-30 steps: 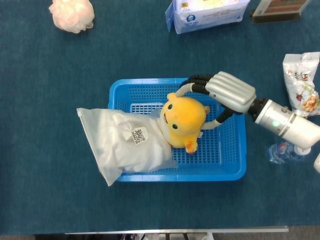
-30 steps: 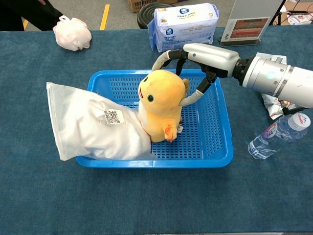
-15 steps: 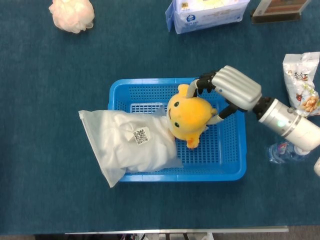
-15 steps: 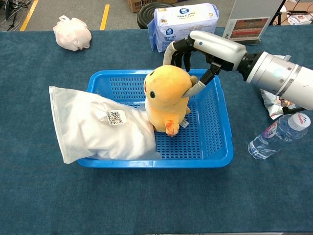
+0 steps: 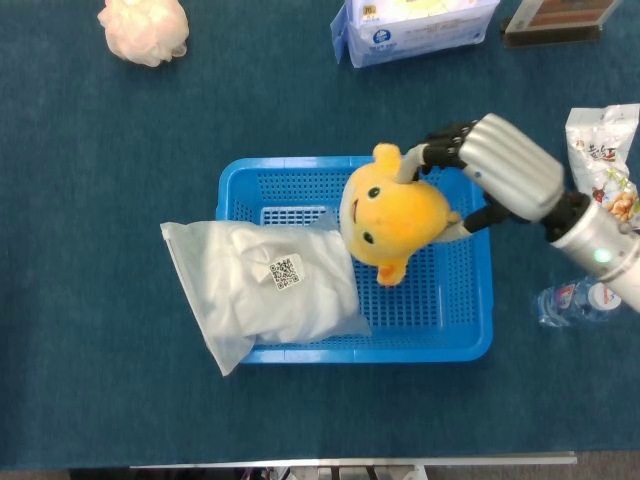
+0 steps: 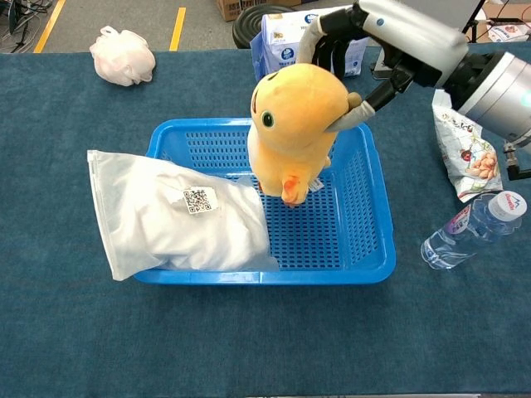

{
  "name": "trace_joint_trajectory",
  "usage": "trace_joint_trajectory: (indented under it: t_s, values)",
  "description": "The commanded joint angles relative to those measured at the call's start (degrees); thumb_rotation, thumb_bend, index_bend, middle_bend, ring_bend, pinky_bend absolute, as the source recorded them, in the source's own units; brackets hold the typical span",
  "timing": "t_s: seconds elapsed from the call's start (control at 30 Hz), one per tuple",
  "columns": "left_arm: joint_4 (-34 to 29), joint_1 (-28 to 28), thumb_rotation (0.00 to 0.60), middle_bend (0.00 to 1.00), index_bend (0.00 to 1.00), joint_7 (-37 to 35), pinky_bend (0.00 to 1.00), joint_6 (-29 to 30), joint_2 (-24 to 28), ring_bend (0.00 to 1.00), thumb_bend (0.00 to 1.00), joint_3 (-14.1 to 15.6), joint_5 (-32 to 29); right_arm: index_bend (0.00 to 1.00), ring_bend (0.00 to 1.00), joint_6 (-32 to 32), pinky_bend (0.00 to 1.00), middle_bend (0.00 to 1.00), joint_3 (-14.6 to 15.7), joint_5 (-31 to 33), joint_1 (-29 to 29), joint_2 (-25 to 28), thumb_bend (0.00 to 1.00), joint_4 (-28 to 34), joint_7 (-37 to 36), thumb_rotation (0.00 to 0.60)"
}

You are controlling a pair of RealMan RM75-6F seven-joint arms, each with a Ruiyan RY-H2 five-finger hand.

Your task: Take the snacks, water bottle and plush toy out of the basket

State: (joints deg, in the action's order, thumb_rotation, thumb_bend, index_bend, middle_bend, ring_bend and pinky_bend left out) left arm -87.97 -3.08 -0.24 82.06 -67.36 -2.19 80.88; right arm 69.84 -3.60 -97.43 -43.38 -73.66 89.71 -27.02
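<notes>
— Where is the plush toy point(image 6: 297, 124)?

— Lifted clear above the blue basket point(image 6: 365, 217), held by the right hand point(image 6: 390, 37). The dark fingers point(image 6: 333, 33) curl over the top and back of its head, and the thumb presses in from the other side, so the hand grips it.

— What lies below the fingers?

— The basket, with a white bag point(image 6: 170, 214) bearing a QR label leaning over its left wall. Beyond the hand's wrist, on the blue cloth, lie a snack packet point(image 6: 463, 151) and a water bottle point(image 6: 469, 229), both outside the basket.

— And the left hand?

— Neither view shows it. Behind the fingers stands a tissue pack point(image 5: 415, 24); far left, a pink bath pouf point(image 5: 144, 28).
</notes>
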Motion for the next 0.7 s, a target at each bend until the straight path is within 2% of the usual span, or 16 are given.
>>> trace_joint_trajectory:
  t_s: [0.03,0.47,0.6,0.7]
  values:
    - [-0.2,-0.1,0.600,0.38,0.44,0.2,0.52,0.0,0.0,0.33,0.25,-0.1,0.0,0.52,0.51,2.5,0.54,0.58,-0.3,-0.1,2.2,4.2,0.00,4.4,4.1,0.600]
    - [-1.7,-0.9,0.600,0.38,0.44,2.7,0.52,-0.6,-0.1,0.33,0.25,-0.1,0.4,0.52,0.51,11.6,0.54,0.58,2.3,-0.1,13.3,17.4,0.00,17.0,17.3,0.600]
    - [-2.3,-1.2,0.600,0.38,0.44,3.7,0.52,-0.8,-0.3,0.33,0.25,-0.1,0.4,0.52,0.51,12.3,0.54,0.58,4.0,0.5,16.8,20.6,0.00,19.3,22.5,0.600]
    - [-2.6,-1.5,0.600,0.38,0.44,4.4,0.52,-1.1,-0.4,0.33,0.25,-0.1,0.3,0.52,0.50,11.7,0.54,0.56,5.3,2.1,19.4,22.2,0.00,20.6,29.3,0.600]
